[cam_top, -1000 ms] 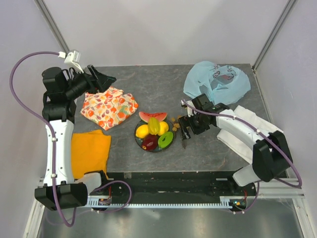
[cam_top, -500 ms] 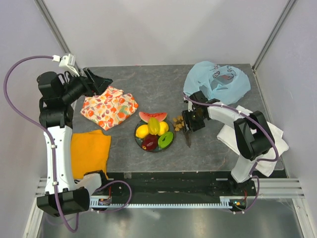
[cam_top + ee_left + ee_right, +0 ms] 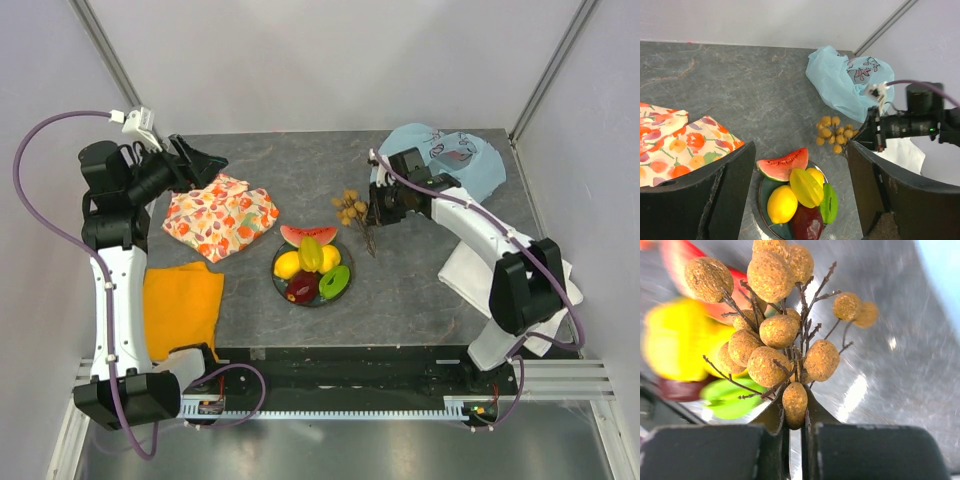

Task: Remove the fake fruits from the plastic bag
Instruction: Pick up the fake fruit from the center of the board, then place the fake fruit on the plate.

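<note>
My right gripper (image 3: 368,212) is shut on the brownish grape bunch (image 3: 348,207), pinching its thin stems between the jaws. The bunch hangs just left of the light-blue plastic bag (image 3: 455,165), which lies crumpled at the back right. The other fake fruits sit on a dark round plate (image 3: 318,303): a watermelon slice (image 3: 782,165), two lemons (image 3: 782,204), a yellow-green piece (image 3: 807,187), a green piece (image 3: 829,202) and a dark red fruit (image 3: 807,225). My left gripper (image 3: 215,160) is open and empty, raised at the back left above the floral cloth.
An orange-floral cloth (image 3: 220,215) lies at the left. A plain orange cloth (image 3: 180,305) is at the near left edge. A white cloth (image 3: 500,260) lies under the right arm at the right side.
My right gripper has shut on the grape bunch beside the plate and carried it back toward the bag. The left arm shifted slightly.
</note>
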You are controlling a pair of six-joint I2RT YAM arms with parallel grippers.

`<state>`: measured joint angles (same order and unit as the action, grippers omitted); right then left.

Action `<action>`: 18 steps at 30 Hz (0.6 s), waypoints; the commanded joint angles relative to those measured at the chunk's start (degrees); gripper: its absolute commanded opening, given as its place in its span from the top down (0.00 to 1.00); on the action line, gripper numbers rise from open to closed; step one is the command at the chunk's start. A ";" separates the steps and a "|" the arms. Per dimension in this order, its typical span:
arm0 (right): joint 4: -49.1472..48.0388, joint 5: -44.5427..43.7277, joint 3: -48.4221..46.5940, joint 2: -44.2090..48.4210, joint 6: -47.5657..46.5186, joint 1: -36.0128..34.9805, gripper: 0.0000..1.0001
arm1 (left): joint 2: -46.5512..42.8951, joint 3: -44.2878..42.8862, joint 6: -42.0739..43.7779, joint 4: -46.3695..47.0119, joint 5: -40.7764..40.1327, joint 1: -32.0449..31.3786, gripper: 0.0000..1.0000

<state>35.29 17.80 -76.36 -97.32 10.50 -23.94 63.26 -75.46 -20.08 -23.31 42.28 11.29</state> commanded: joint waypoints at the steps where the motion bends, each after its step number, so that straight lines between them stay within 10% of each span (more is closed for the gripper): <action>1: -2.23 5.22 -4.06 4.85 4.52 -1.19 1.00 | 0.63 -0.30 -3.30 3.18 1.84 0.31 0.19; 18: -0.22 1.37 -10.56 0.82 -9.97 -19.82 0.96 | -1.92 0.84 -2.60 2.66 1.84 0.84 0.19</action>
<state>34.37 22.39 -82.87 -95.77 6.79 -41.65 63.40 -75.18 -21.61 -22.17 42.65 11.46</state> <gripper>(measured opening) 0.074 0.811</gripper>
